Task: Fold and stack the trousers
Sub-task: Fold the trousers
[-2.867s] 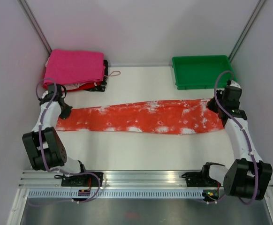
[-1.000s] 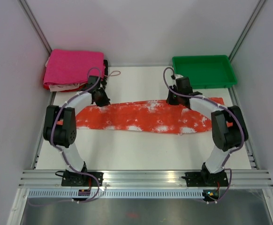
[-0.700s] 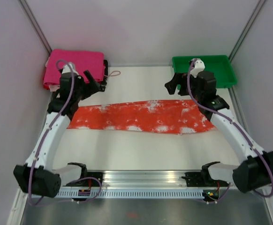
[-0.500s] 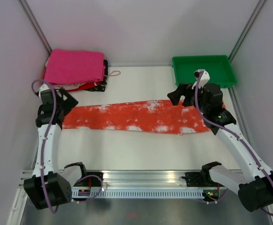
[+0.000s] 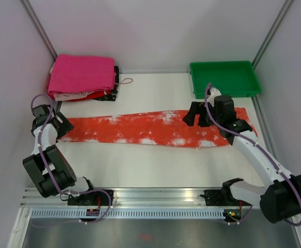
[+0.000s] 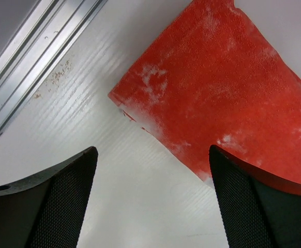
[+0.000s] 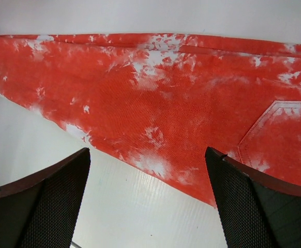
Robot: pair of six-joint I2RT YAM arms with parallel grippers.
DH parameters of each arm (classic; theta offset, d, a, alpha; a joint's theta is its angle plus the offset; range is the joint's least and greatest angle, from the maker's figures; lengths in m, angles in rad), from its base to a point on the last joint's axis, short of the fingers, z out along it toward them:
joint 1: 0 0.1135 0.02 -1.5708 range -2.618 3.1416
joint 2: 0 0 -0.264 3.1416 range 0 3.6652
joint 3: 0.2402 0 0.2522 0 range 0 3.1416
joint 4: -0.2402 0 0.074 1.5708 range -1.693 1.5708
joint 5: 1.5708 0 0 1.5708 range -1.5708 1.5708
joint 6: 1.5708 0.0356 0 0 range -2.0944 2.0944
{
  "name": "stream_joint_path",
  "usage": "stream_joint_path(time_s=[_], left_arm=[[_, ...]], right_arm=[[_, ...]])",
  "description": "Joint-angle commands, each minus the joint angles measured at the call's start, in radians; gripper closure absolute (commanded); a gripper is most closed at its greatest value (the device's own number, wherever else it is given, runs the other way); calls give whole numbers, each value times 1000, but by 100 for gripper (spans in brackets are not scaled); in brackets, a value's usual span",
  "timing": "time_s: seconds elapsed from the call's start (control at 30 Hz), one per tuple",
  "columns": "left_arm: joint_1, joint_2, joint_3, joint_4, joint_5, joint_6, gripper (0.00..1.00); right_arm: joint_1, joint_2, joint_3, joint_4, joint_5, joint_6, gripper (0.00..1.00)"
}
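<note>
Since a clean crosswise fold probably needs every layer pinched at once, the left gripper (image 6: 151, 152) should close over the hem corner just ahead of it, and the right gripper (image 7: 147, 151) nearer the pocket end. Both jaws stand wide and hold nothing. Beneath them the trousers (image 5: 150, 129) lie flat as one long strip across the middle of the desk (image 5: 155, 165), from near its left edge toward its right.

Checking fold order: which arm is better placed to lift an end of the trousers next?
Probably left: the left gripper stands open at the hem corner of the trousers; the right gripper hovers over mid-cloth.
</note>
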Motion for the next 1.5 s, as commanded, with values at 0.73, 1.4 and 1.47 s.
stream_joint_path(time_s=[0.73, 1.4, 1.47], left_arm=[[44, 379, 205, 111, 189, 498, 6], [39, 539, 280, -17, 284, 448, 58], [36, 541, 290, -36, 280, 445, 60]], right_arm=[[-1, 211, 124, -151, 171, -70, 2], [-1, 121, 108, -215, 289, -100, 3], [-1, 98, 104, -223, 306, -104, 3]])
